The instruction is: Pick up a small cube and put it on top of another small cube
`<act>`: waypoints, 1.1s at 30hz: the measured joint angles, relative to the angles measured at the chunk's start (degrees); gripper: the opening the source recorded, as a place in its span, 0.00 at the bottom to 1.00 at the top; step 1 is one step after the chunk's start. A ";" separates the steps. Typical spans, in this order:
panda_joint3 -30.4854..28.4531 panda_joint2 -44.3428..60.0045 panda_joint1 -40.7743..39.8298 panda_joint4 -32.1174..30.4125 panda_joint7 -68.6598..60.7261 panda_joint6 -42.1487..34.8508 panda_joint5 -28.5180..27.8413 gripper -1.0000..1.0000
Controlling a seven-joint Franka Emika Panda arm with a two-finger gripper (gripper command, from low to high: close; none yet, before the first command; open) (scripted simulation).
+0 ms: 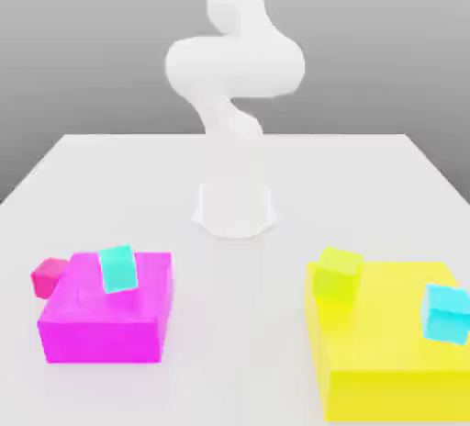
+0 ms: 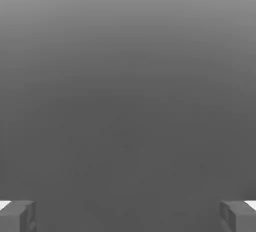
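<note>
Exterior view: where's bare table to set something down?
Widest gap: between the magenta block and yellow block, on toward the arm's base. Crowded: the magenta block's left side, where the reddish cube sits, and both block tops, which carry cubes.

white table (image 1: 236,323) under magenta block (image 1: 106,340), yellow block (image 1: 386,341) and reddish cube (image 1: 50,278)

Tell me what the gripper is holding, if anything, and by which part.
Nothing is held: the gripper's jaws stand wide open with nothing between them.
</note>
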 joint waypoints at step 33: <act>-4.72 58.30 -40.84 -21.12 34.16 38.07 13.25 0.00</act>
